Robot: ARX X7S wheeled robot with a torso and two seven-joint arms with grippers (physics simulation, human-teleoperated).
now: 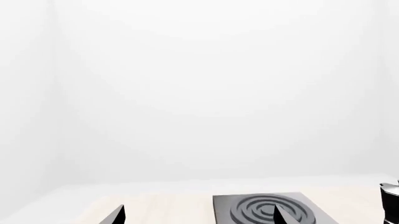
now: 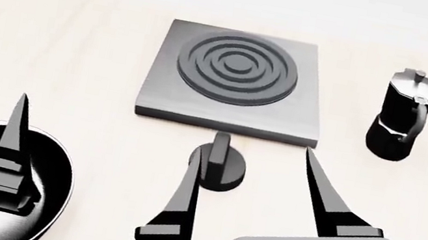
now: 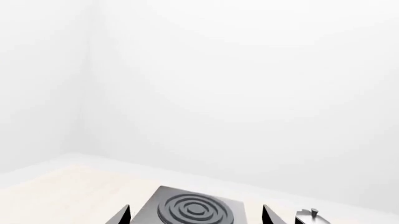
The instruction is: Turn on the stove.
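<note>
Two tools spread wide, gripping nothing. My right tool [image 2: 254, 167] straddles the black knob [image 2: 219, 162] just in front of the stove [image 2: 234, 81] mid-bench [image 2: 73, 69]. My left tool [image 2: 19, 125] hovers over the frying pan [image 2: 55, 171]. Moka pot [image 2: 399, 116] stands right of stove.

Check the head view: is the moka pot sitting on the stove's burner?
No, the moka pot stands on the table beside the stove, whose burner is bare.

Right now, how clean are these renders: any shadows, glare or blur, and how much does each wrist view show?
Head view: sharp, flat light, no glare, barely any shadow beneath the moka pot. Both wrist views: mostly blank white wall, the stove cropped along the lower edge.
</note>
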